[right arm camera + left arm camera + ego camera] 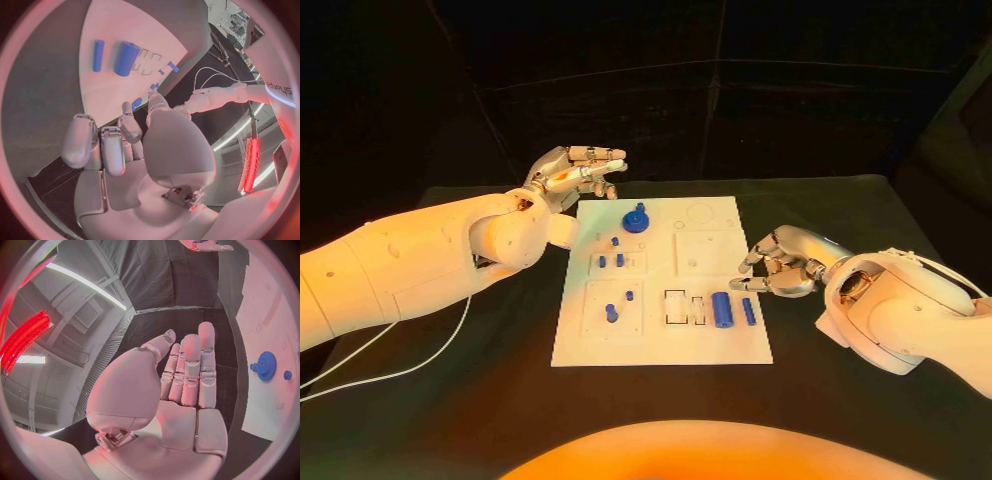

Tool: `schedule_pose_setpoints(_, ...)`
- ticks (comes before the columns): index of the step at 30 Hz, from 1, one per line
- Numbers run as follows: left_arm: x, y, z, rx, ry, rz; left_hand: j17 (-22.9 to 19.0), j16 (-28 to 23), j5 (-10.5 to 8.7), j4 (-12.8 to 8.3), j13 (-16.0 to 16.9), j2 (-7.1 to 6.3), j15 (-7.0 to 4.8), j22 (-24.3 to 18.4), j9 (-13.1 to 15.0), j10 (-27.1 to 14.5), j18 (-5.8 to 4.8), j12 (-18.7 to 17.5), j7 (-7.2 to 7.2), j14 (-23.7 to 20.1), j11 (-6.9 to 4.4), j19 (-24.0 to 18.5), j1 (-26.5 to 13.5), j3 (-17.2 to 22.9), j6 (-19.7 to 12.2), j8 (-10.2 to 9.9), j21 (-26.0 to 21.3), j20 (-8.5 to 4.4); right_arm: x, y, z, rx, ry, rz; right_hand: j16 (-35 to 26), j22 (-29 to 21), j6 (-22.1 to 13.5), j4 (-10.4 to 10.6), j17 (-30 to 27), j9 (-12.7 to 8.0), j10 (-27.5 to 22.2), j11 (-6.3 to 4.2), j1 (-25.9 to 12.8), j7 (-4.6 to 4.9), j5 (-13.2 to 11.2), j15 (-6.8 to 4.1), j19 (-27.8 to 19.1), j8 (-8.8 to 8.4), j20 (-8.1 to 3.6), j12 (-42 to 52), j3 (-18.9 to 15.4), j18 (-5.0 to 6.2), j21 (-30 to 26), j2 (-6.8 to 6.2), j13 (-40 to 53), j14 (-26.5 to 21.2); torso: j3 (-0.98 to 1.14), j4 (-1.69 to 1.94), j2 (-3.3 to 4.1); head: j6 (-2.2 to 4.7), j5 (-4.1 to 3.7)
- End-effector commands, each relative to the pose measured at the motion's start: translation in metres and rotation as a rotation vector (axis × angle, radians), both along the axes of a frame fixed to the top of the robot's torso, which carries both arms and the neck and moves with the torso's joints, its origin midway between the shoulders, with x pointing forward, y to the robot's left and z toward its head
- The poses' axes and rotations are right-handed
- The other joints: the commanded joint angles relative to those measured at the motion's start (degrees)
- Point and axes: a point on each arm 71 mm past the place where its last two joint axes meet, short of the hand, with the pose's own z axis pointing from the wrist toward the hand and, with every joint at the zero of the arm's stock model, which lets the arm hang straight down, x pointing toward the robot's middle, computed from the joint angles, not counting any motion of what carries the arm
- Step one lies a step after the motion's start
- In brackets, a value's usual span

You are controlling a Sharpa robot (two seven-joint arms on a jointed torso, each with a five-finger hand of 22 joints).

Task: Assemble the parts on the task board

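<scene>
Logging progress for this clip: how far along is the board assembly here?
Partly done at most. A gear stands at the board's far end and small pegs sit mid-board. Nothing is in hand: the left hand is open beyond the far corner, and the right hand holds nothing. The cylinder and bar lie loose.

I count one white task board [664, 345] on my table. On it I see one blue gear [636, 219] toward the far edge, one thick blue cylinder [723, 309] and one thinner blue rod [749, 311] near the right edge, plus about five small blue pegs [612, 313].
</scene>
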Motion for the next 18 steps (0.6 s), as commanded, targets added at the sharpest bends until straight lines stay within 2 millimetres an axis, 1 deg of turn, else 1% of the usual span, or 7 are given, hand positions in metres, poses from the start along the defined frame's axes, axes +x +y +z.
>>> schedule_pose_setpoints(1, -0.001, -0.001, 0.002, -0.009, -0.005, -0.009, -0.1, 0.1, 0.18, -0.1, 0.1, 0.22, 0.15, -0.1, 0.0, -0.3, 0.33, 0.2, -0.08, -0.3, 0.04, -0.5, 0.3, -0.3, -0.3, 0.3, -0.3, 0.12, -0.001, -0.003, -0.006, -0.091, 0.006, -0.025, 0.4, 0.5, -0.4, 0.2, 9.0, 0.2, 0.8, -0.03, 0.1, 0.01, 0.0, -0.03, 0.3, 0.58, 0.15, 1.6, -0.8, -1.06, 0.4, 0.81, 2.1, 4.8, 0.05, 0.04, 0.02, -0.01, -0.23)
schedule_pose_setpoints(5, -0.001, -0.001, 0.002, -0.010, -0.005, -0.010, -0.1, 0.1, 0.18, -0.1, 0.1, 0.22, 0.15, -0.1, 0.0, -0.3, 0.33, 0.2, -0.08, -0.3, 0.04, -0.5, 0.3, -0.3, -0.3, 0.3, -0.3, 0.12, -0.002, 0.000, -0.014, -0.116, 0.013, -0.018, 0.8, 1.3, -0.7, 0.3, 9.7, 0.5, 1.3, -0.05, -0.5, -0.01, 0.1, -0.01, 0.3, 1.50, 0.24, 3.0, -2.0, -1.17, 0.9, 1.41, 4.3, 4.9, 0.07, 0.11, 0.05, 0.00, -0.35)
schedule_pose_setpoints(7, -0.001, -0.001, 0.002, -0.010, -0.005, -0.011, -0.1, 0.1, 0.18, -0.1, 0.1, 0.22, 0.15, -0.1, 0.0, -0.3, 0.33, 0.2, -0.08, -0.3, 0.04, -0.5, 0.3, -0.3, -0.3, 0.3, -0.3, 0.12, -0.002, 0.003, -0.018, -0.121, 0.019, -0.014, 1.0, 1.6, -0.9, 0.4, 10.0, 0.6, 1.4, -0.01, -1.3, -0.02, 0.6, 0.00, 0.4, 1.90, 0.28, 3.5, -2.6, -1.22, 1.1, 1.90, 5.0, 5.0, 0.02, 0.04, 0.03, -0.03, -0.33)
schedule_pose_setpoints(9, -0.001, -0.001, 0.002, -0.010, -0.005, -0.012, -0.1, 0.1, 0.18, -0.1, 0.1, 0.22, 0.15, -0.1, 0.0, -0.3, 0.33, 0.2, -0.08, -0.3, 0.04, -0.5, 0.3, -0.3, -0.3, 0.3, -0.3, 0.12, -0.002, 0.006, -0.021, -0.121, 0.026, -0.008, 1.1, 1.8, -1.0, 0.4, 10.2, 0.7, 1.6, 0.00, -1.6, -0.02, 0.7, 0.01, 0.4, 2.05, 0.30, 3.7, -2.8, -1.24, 1.2, 2.03, 5.3, 5.0, -0.01, 0.06, 0.03, -0.06, -0.32)
schedule_pose_setpoints(11, -0.001, -0.001, 0.002, -0.010, -0.004, -0.013, -0.1, 0.1, 0.18, -0.1, 0.1, 0.22, 0.15, -0.1, 0.0, -0.3, 0.33, 0.2, -0.08, -0.3, 0.04, -0.5, 0.3, -0.3, -0.3, 0.3, -0.3, 0.12, -0.002, 0.011, -0.025, -0.119, 0.031, -0.002, 1.2, 2.0, -1.0, 0.4, 10.5, 0.7, 1.8, 0.00, -1.8, -0.02, 0.7, 0.02, 0.4, 2.22, 0.31, 4.1, -3.1, -1.29, 1.4, 2.14, 5.9, 5.0, 0.01, 0.12, 0.06, -0.05, -0.30)
schedule_pose_setpoints(18, -0.001, -0.001, 0.001, -0.010, -0.004, -0.013, -0.1, 0.2, 0.17, -0.1, 0.1, 0.22, 0.17, -0.1, 0.0, -0.4, 0.33, 0.4, -0.06, -0.3, 0.05, -0.5, 0.2, -0.4, -0.4, 0.4, -0.3, 0.14, 0.000, 0.020, -0.031, -0.116, 0.038, 0.009, 1.5, 2.7, -1.1, 0.4, 11.0, 0.9, 2.5, -0.03, -2.1, -0.07, 0.6, 0.02, 0.5, 2.64, 0.33, 5.2, -3.5, -1.39, 1.8, 2.37, 7.3, 5.2, 0.01, 0.07, 0.03, -0.18, -0.14)
